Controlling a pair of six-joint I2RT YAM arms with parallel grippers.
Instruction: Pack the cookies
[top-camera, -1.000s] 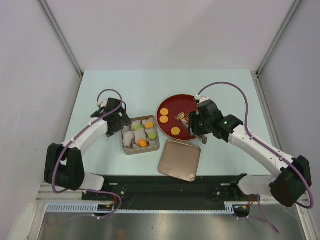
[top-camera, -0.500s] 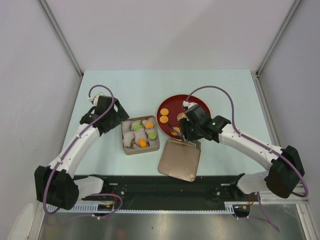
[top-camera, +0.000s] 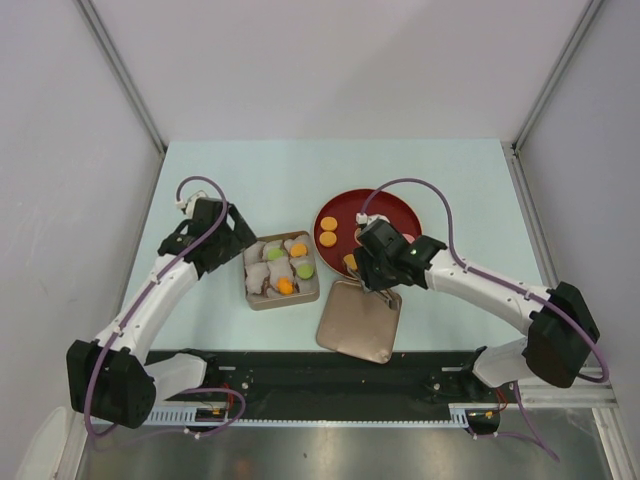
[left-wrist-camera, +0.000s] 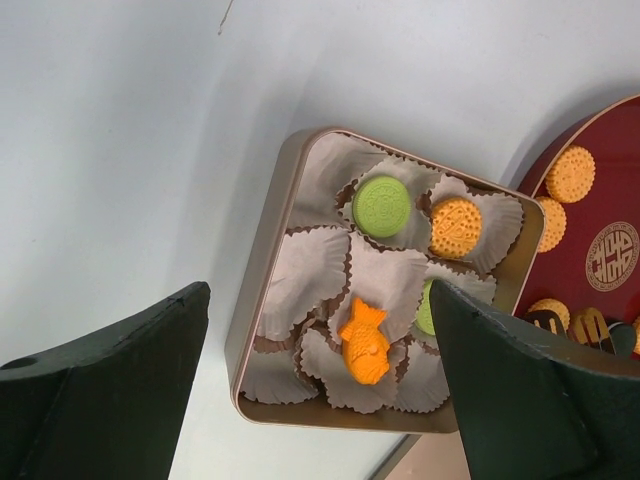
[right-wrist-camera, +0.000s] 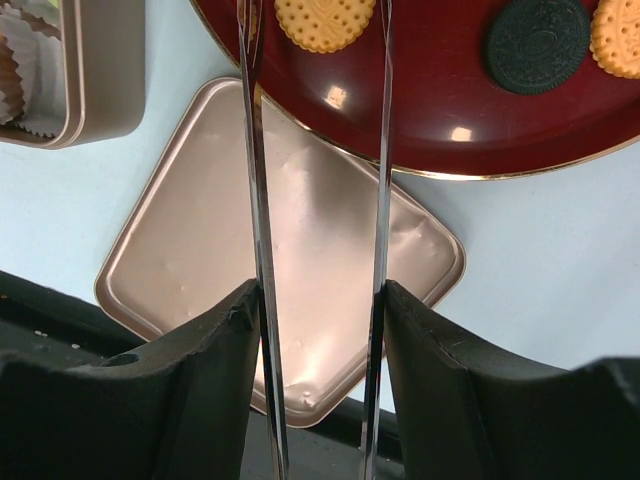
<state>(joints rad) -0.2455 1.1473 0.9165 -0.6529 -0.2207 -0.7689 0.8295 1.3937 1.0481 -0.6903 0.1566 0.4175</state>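
Observation:
The cookies are small round discs. Four orange ones (top-camera: 328, 222) lie on the dark-red plate (top-camera: 385, 204); the right wrist view also shows a black one (right-wrist-camera: 538, 43). The tan tin (top-camera: 250, 296) holds green cookies (left-wrist-camera: 381, 206), a round orange one (left-wrist-camera: 455, 227) and an orange fish-shaped one (left-wrist-camera: 364, 342) in paper cups. My right gripper (top-camera: 372, 264) holds thin metal tongs (right-wrist-camera: 252, 150), whose two blades straddle an orange cookie (right-wrist-camera: 324, 22) at the plate's near-left edge. My left gripper (top-camera: 226, 240) is open and empty, just left of the tin.
The tin's square lid (top-camera: 360, 320) lies flat in front of the plate, under my right wrist. A black rail (top-camera: 300, 375) runs along the table's near edge. Grey walls stand on both sides and at the back.
My right gripper has come down with the tongs, to the orange cookie at the plate's near-left edge. My left gripper has risen just left of the tin.

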